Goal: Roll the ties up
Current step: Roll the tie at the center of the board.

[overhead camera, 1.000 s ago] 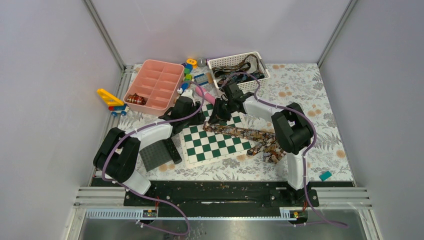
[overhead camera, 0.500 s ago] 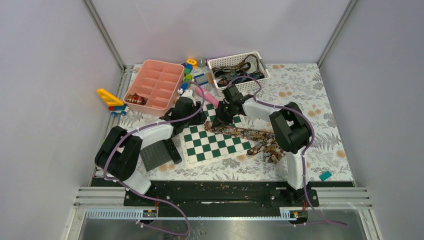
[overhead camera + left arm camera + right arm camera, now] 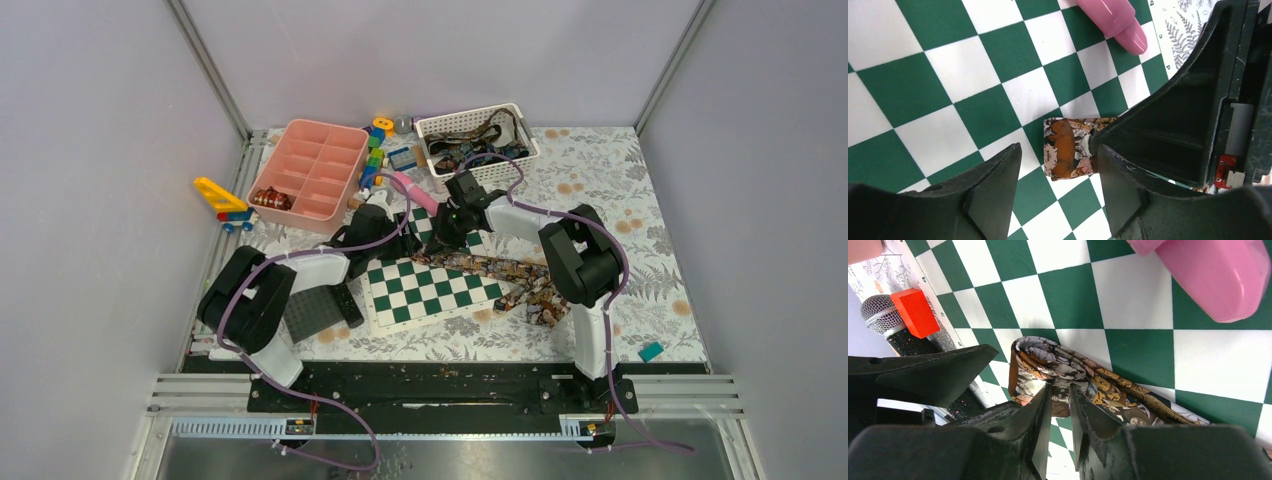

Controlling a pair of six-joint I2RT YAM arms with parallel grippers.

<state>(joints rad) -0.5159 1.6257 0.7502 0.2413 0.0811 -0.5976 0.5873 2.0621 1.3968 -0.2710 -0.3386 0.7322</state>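
Counting as I go: my 2 tools, left tool (image 3: 1057,150) and right tool (image 3: 1060,390). 1 tie (image 3: 500,268) over 1 chessboard (image 3: 430,290). 1 rolled coil (image 3: 270,200) in 1 pink tray (image 3: 318,168). 1 white basket (image 3: 505,165), its ties (image 3: 470,140) too tangled to count. 1 pink tube (image 3: 412,190), 1 teal block (image 3: 651,351).

Both arms reach from the bottom of the top view toward the frame's centre, elbows bent outward. The left gripper (image 3: 1057,150) points down, its 2 jaws parted. The right gripper (image 3: 1060,390) stands nearly closed, pinching the tie (image 3: 1048,357).

Green-and-white chessboard (image 3: 420,290), pink divided tray (image 3: 320,165), white basket (image 3: 465,113), pink cylinder (image 3: 1115,17), teal block (image 3: 651,351)
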